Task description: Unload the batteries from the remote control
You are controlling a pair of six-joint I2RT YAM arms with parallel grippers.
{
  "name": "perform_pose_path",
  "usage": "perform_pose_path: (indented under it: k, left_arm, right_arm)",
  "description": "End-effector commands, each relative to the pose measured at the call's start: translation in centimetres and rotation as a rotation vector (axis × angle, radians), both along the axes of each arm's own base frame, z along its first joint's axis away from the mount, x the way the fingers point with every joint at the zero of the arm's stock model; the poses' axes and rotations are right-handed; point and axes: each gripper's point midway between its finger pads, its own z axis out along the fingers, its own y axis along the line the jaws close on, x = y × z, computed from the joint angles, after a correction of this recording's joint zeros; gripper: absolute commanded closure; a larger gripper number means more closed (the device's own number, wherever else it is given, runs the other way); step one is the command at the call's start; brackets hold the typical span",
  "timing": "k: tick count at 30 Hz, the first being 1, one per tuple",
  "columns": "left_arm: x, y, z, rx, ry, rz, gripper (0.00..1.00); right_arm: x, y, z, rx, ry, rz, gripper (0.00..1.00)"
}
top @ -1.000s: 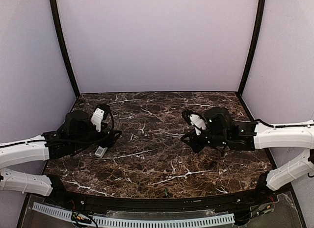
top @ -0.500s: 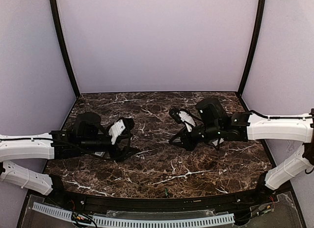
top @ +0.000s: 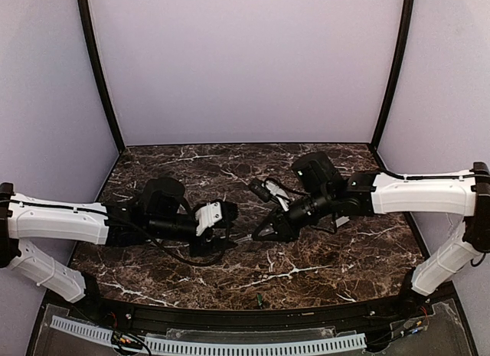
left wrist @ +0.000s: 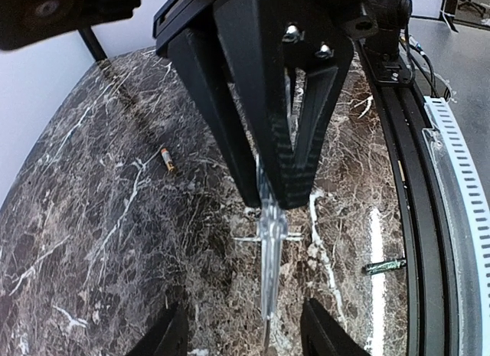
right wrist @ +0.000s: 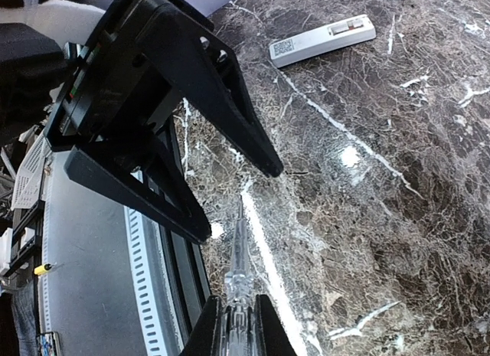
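Right wrist view: shows the right end effector point(right wrist: 239, 319) pressed together on the thick end of a thin clear tool point(right wrist: 237, 253), leaving the slim tip free. Places that tip between the spread fingers of the left end effector point(right wrist: 236, 201), with no visible contact on either side. Reads, by the facing pose, as a handover of the tool from right to left: grips one end to leave the opposite end for the other arm and to avoid a clash of fingers. Locates the remote control point(right wrist: 321, 40) flat on the worktop point(right wrist: 398, 180), beyond the left end effector, well apart from both and held by nothing. Left wrist view: confirms the tool pointing between its own open fingers; shows one battery point(left wrist: 167, 159) loose on the worktop, plus a dark green cylinder point(left wrist: 383, 266) near the front rail point(left wrist: 452, 180), probably a second battery. Suggests unloading far along or done; cannot tell the state of the compartment. Calls next for a square close on the tip before any release by the right side; risks a dropped tool otherwise.
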Motion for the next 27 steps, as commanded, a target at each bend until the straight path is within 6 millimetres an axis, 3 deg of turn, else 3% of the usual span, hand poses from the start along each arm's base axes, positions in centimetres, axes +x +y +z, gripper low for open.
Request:
perform_pose_path:
  k: [1, 18, 27]
  left_arm:
    - [-0.8, -1.5, 1.2, -0.019, -0.028, -0.070, 0.53]
    - [-1.4, -3.4, 0.4, -0.007, -0.004, -0.091, 0.82]
    - [-1.6, -3.8, 0.1, 0.008, -0.005, -0.093, 0.87]
  right_arm:
    - [-0.6, 0.9, 1.1, 0.030, 0.008, 0.042, 1.00]
    - [-0.7, 0.7, 0.9, 0.017, 0.010, 0.045, 1.00]
    - [-0.7, 0.9, 0.7, 0.010, 0.010, 0.049, 1.00]
